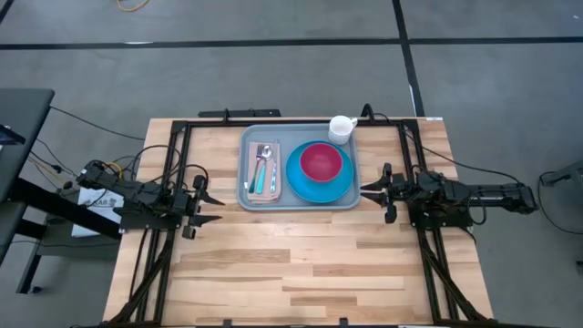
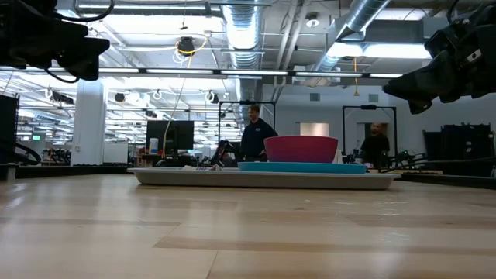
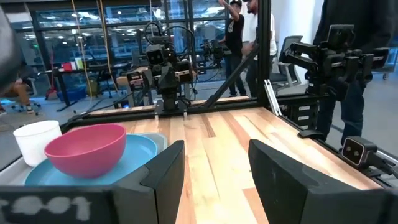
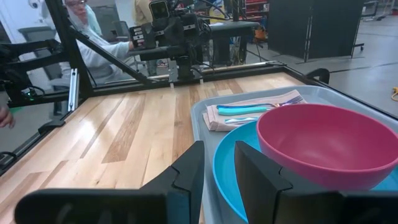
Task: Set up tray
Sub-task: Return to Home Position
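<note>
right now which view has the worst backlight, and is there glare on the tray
Low view is worst: bright ceiling lamps behind leave the left pincer and right pincer as dark shapes, with a soft sheen on the table. High view: even light, no glare on the tray, only faint shadows.

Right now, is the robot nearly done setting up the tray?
Nearly. Done: the tray holds a napkin with cutlery, and a plate with a bowl; a cup stands at its corner. In hand: nothing, left claw and right claw are open beside the tray. Left: nothing visible but parking the arms.
</note>
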